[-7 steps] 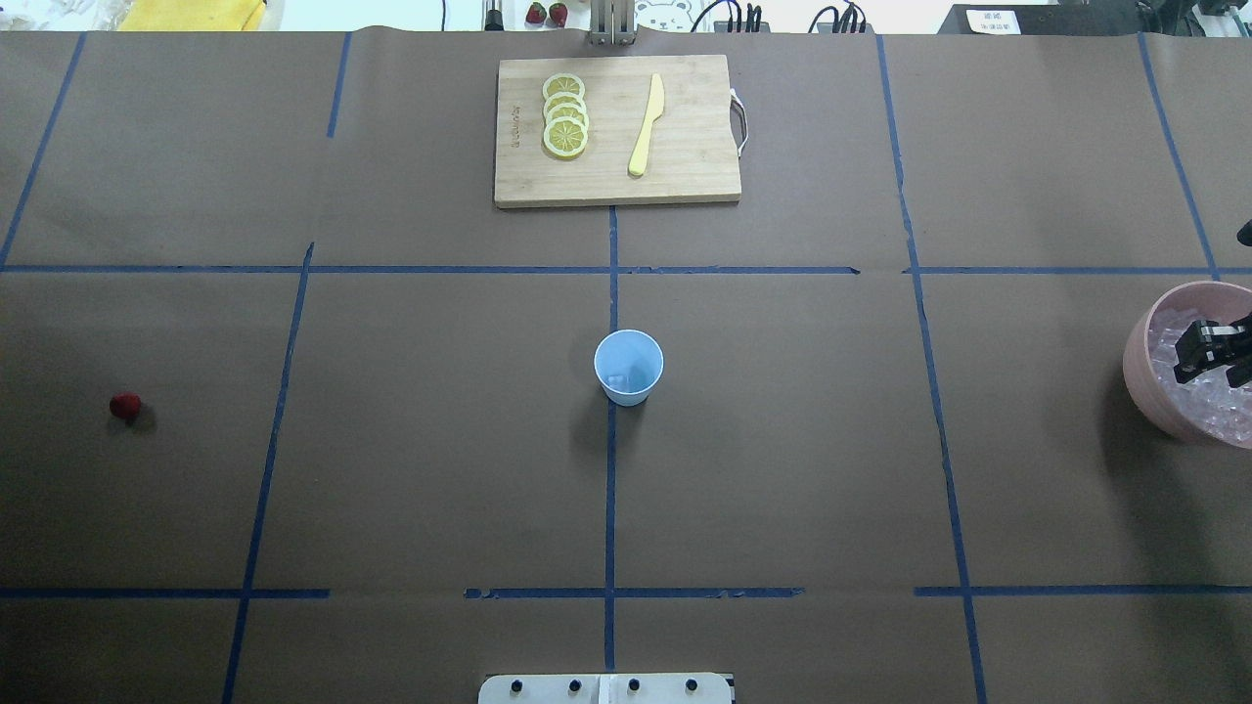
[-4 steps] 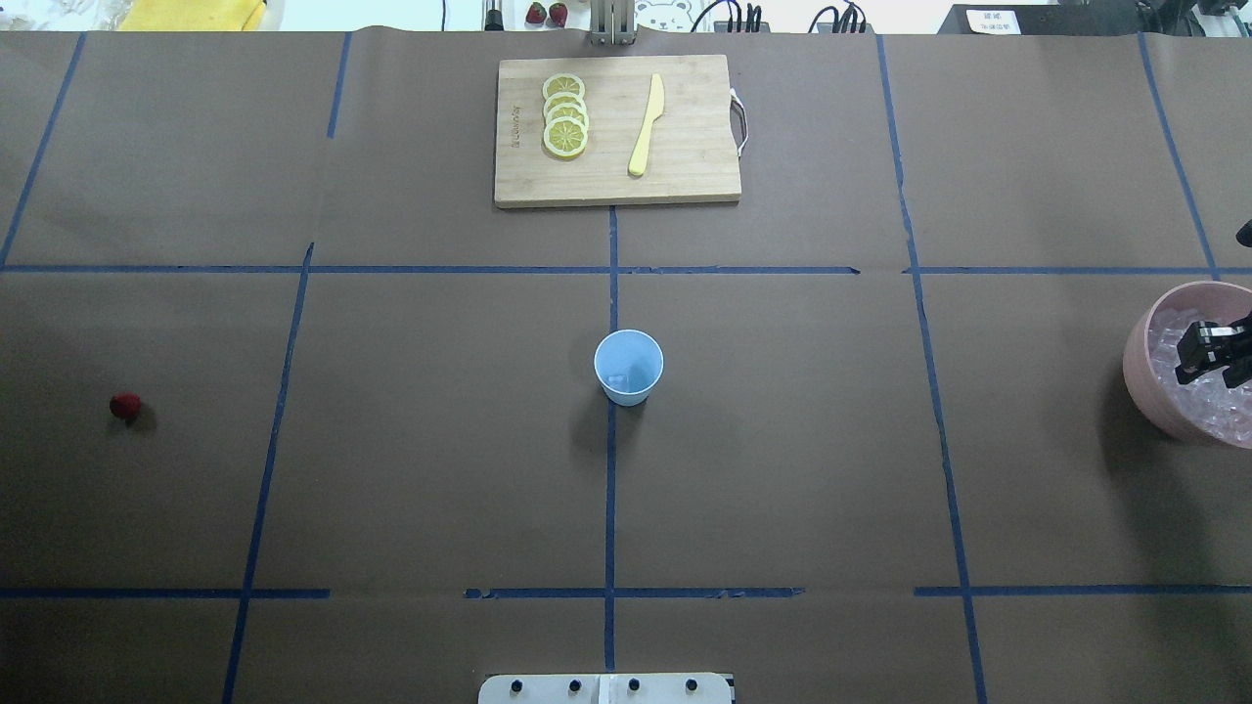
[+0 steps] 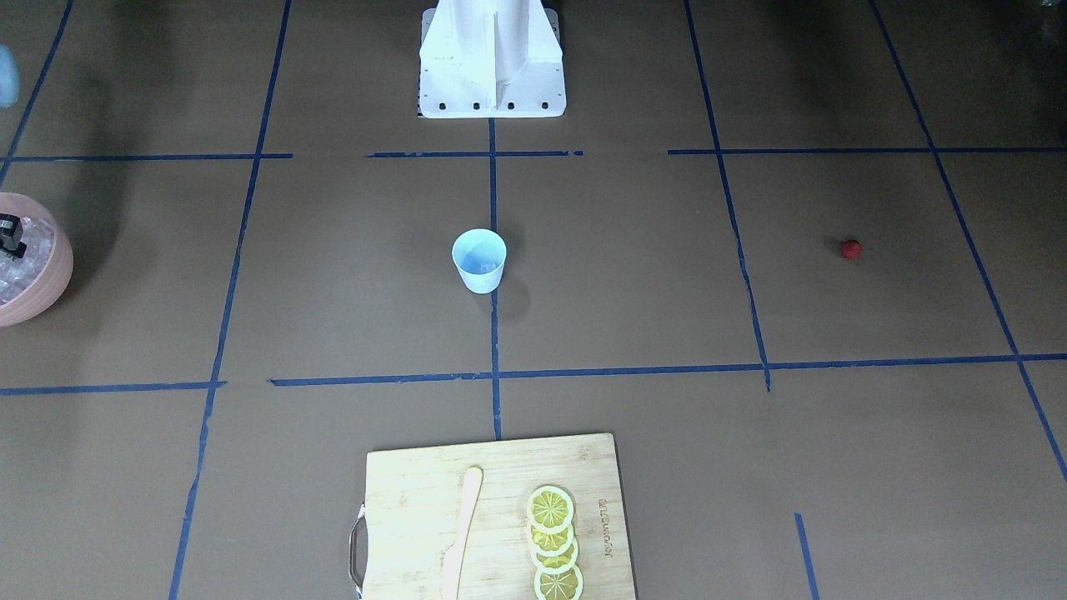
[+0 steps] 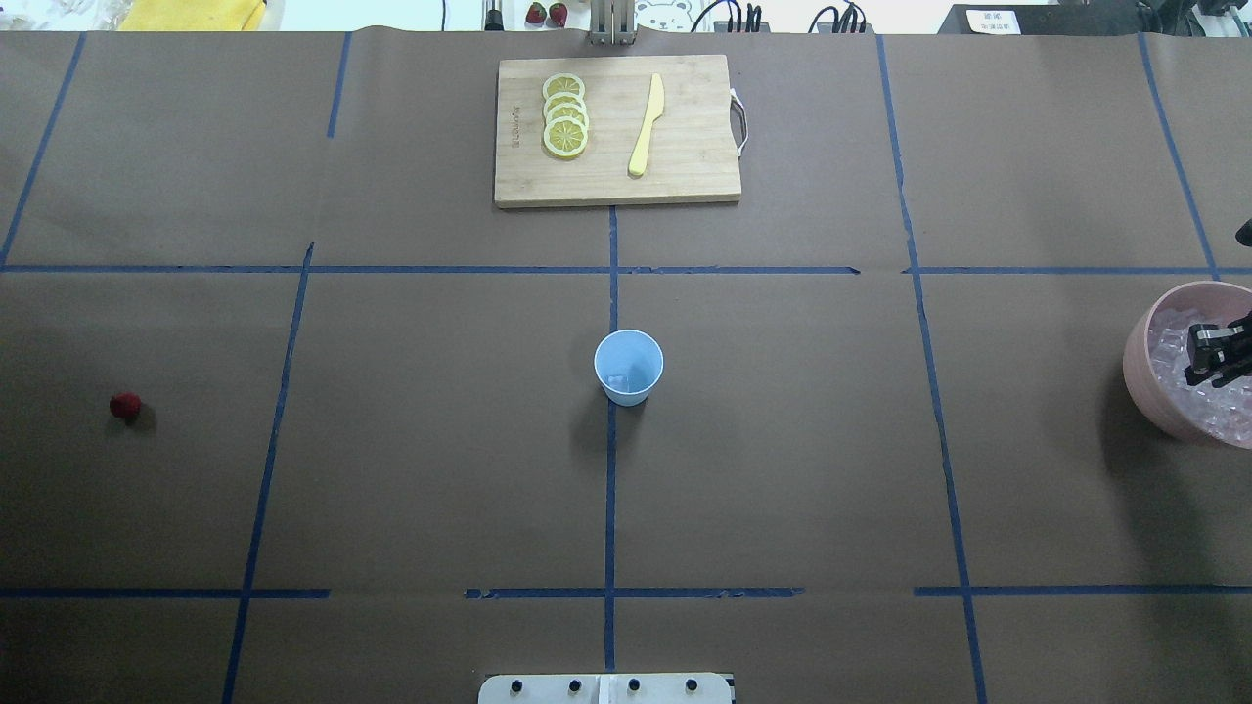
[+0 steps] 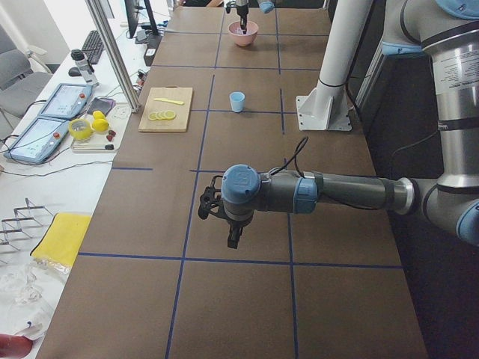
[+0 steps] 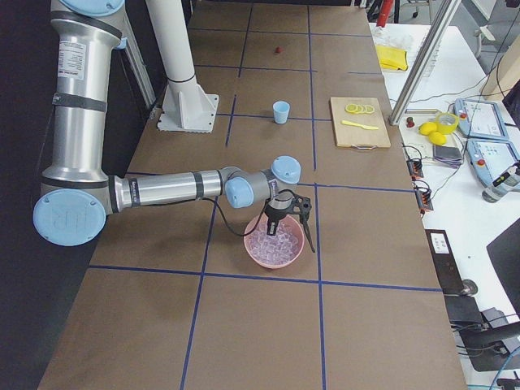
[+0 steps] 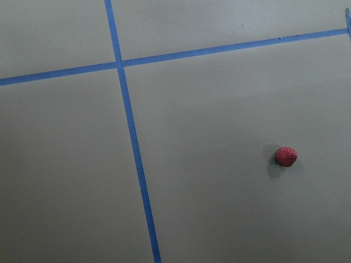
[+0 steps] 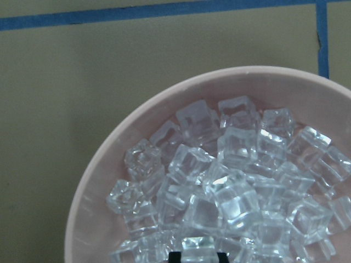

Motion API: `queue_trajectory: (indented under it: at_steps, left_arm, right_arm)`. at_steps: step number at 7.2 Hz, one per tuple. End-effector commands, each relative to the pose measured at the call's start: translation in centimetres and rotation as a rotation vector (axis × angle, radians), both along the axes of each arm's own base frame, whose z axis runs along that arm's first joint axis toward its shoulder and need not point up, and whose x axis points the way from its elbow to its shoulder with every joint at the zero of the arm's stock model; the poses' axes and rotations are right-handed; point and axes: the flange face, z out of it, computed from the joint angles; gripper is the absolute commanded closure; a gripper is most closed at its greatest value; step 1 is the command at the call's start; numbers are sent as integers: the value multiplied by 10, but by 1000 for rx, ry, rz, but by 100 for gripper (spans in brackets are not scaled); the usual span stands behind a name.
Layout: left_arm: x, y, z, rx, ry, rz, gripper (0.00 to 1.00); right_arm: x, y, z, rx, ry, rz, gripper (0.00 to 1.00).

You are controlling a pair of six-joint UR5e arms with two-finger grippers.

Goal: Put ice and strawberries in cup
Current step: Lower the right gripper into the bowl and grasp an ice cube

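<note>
The pale-blue cup stands upright at the table's middle; something small and pale lies at its bottom. The dark-red strawberry lies alone at the far left, and it shows in the left wrist view. The ice is a heap of clear cubes in the pink bowl at the right edge. My right gripper hangs over the ice with its fingers closed on an ice cube. My left gripper hovers above the table near the strawberry; I cannot tell whether it is open or shut.
A wooden cutting board lies at the back centre with lemon slices and a yellow knife on it. The robot's white base stands at the near edge. Blue tape lines cross the brown table.
My right gripper has shifted slightly to the right over the bowl of ice. The cup and the strawberry have not moved.
</note>
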Motion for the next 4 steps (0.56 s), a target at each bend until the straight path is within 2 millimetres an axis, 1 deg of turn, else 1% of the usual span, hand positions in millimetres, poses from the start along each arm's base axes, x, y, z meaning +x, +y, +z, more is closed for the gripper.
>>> queue_trajectory:
  at_steps: [1, 2, 3, 4]
  left_arm:
    - [0, 0, 1, -1, 0, 0, 0]
    - [0, 0, 1, -1, 0, 0, 0]
    - [0, 0, 0, 0, 1, 0, 0]
    - [1, 0, -1, 0, 15, 1, 0]
  right_arm:
    - [5, 5, -33, 53, -28, 5, 100]
    - [12, 10, -62, 91, -51, 20, 100]
    - [19, 23, -94, 128, -77, 34, 100]
    - [19, 29, -125, 115, -108, 97, 100]
